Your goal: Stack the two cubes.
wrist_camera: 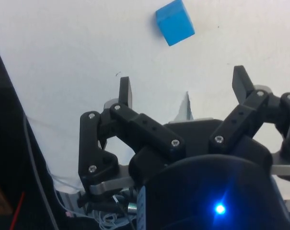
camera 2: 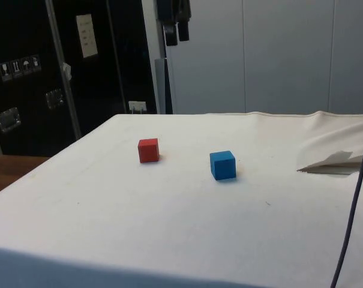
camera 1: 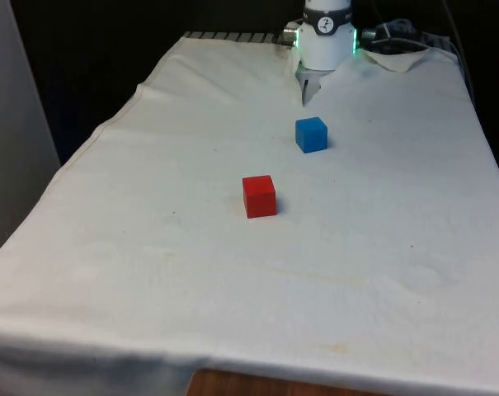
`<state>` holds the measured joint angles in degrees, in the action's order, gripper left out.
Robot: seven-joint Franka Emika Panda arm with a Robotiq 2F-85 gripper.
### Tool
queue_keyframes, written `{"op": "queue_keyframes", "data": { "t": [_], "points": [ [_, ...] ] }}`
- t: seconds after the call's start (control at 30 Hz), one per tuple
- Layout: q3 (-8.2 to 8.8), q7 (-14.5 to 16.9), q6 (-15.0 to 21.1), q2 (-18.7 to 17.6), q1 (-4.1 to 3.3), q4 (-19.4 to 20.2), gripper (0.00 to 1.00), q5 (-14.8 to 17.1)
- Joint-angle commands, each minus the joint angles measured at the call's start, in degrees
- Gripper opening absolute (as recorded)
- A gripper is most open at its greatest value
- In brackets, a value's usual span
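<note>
The two cubes sit apart on the table's white cloth (camera 1: 381, 272), neither stacked. The gripper (wrist_camera: 183, 91) hangs above the cloth with its jaws spread wide and nothing between them. Nearest it lies the blue cube (camera 1: 311, 134), toward the table's far end. The red cube (camera 1: 259, 196) rests farther out, near the table's middle.
</note>
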<state>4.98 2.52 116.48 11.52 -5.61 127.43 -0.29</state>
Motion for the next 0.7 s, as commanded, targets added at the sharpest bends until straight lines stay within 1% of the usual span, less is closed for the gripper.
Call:
{"op": "queue_keyframes", "data": {
  "t": [0.0,0.03,0.07,0.1,0.23,0.3,0.33,0.37,0.57,0.6,0.63,0.67],
  "points": [
    [-0.06,0.0,1.26,0.86,0.0,1.2,1.0,-0.29],
    [-0.06,0.06,1.6,1.26,0.0,1.83,1.0,-0.29],
    [0.0,0.11,0.86,0.8,0.0,1.32,1.0,0.0],
    [-0.06,0.11,1.95,1.55,0.0,2.35,1.0,-0.29],
    [0.0,0.69,4.24,2.75,0.06,5.21,1.0,-0.34],
    [-0.06,0.86,5.16,2.98,0.06,6.19,1.0,-0.46],
    [0.0,1.03,4.47,2.75,0.0,5.9,1.0,-0.06],
    [-0.06,0.97,5.61,3.09,0.11,6.7,1.0,-0.52],
    [-0.11,1.38,9.11,3.5,0.11,10.03,1.0,-1.03],
    [0.0,1.6,8.14,2.98,0.0,9.28,1.0,-0.4],
    [-0.11,1.43,9.68,3.5,0.11,10.54,1.0,-1.09],
    [-0.11,1.49,10.26,3.55,0.11,11.06,1.0,-1.2]
  ]
}}
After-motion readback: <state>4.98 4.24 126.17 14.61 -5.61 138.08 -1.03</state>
